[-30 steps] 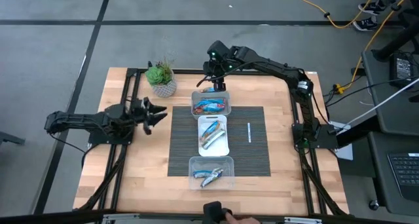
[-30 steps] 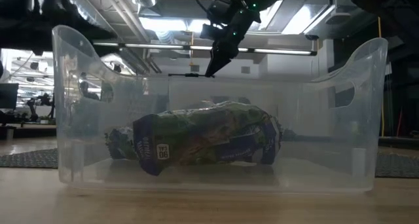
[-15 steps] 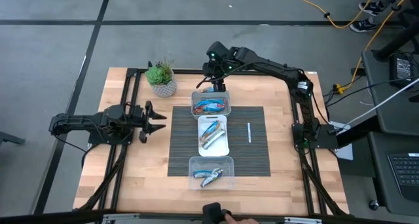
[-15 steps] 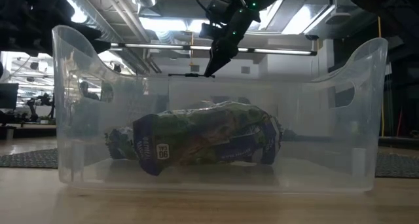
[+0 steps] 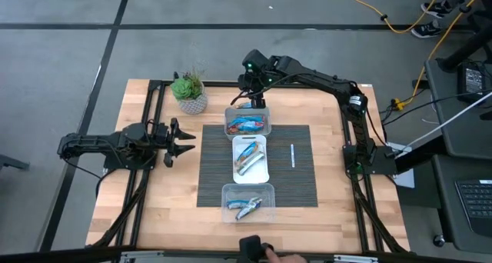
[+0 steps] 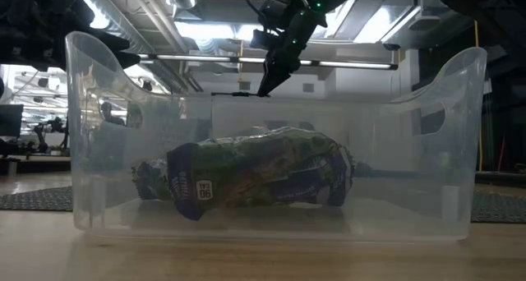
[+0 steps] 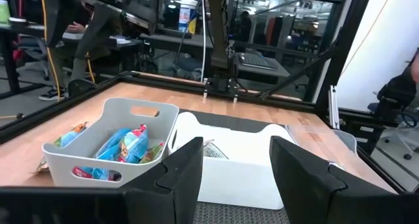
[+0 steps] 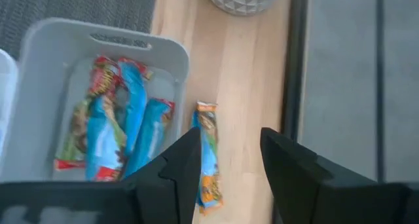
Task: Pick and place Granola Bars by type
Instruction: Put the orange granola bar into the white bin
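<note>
Three tubs stand in a row on the dark mat. The far tub holds blue and red Granola Bars, the middle white tub holds two or three more, and the near clear tub holds bars too. One loose blue and orange bar lies flat on the wood behind the far tub. My right gripper hangs open above that bar, pointing down, well off the table. My left gripper waits open at the table's left, facing the tubs.
A potted plant stands at the far left of the mat, close to the loose bar. A thin white stick lies on the mat right of the middle tub. Bare wood shows on both sides of the mat.
My left gripper has swung a little toward the table's near edge and levelled out, staying open. The right gripper and the bars have kept still.
</note>
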`<state>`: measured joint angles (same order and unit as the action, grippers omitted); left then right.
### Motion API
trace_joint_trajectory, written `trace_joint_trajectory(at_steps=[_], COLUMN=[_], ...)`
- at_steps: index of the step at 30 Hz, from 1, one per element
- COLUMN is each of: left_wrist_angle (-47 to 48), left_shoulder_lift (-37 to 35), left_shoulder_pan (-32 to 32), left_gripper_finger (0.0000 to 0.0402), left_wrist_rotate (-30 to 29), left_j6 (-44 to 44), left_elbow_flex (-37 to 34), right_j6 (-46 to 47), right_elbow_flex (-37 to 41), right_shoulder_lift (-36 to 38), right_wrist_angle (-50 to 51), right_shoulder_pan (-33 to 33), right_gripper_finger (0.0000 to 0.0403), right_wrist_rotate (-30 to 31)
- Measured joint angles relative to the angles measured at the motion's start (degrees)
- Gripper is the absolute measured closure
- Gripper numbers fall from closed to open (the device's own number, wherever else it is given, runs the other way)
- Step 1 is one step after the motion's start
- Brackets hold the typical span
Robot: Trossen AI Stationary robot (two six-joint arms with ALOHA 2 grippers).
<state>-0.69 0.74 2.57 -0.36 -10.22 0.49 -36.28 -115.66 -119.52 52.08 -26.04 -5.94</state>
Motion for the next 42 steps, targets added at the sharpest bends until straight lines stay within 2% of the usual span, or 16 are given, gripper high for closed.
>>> trace_joint_trajectory(at_steps=[5,11,14,20,23,42], left_wrist_angle=[0.0,-0.1,-0.2,-0.2,-0.2,-0.3], left_shoulder_lift=[0.0,0.0,0.1,0.1,0.1,0.1], left_shoulder_pan=[0.0,0.0,0.0,0.0,0.0,0.0], left_gripper_finger=[0.0233,0.0233,0.0233,0.0233,0.0233,0.0233], left_wrist_rotate=[0.0,0.0,-0.1,-0.1,-0.1,-0.1], left_j6=[0.0,0.0,0.0,0.0,0.0,0.0], left_elbow_flex=[0.0,0.0,0.0,0.0,0.0,0.0], right_j6=[-3.2,-3.0,-2.9,-1.5,-1.4,0.1], right_elbow_flex=[0.0,-0.1,-0.1,-0.1,-0.1,-1.6], right_shoulder_lift=[-0.2,-3.1,-4.9,-8.5,-10.0,-13.7], right_wrist_angle=[0.0,-0.2,0.7,1.5,2.1,2.7], right_shoulder_pan=[-0.5,-2.0,-2.6,-2.8,-2.8,-3.3], right_gripper_finger=[0.0243,0.024,0.0215,0.0141,0.0126,0.0146], right_wrist_rotate=[2.7,-0.7,-1.7,-0.7,0.2,0.4])
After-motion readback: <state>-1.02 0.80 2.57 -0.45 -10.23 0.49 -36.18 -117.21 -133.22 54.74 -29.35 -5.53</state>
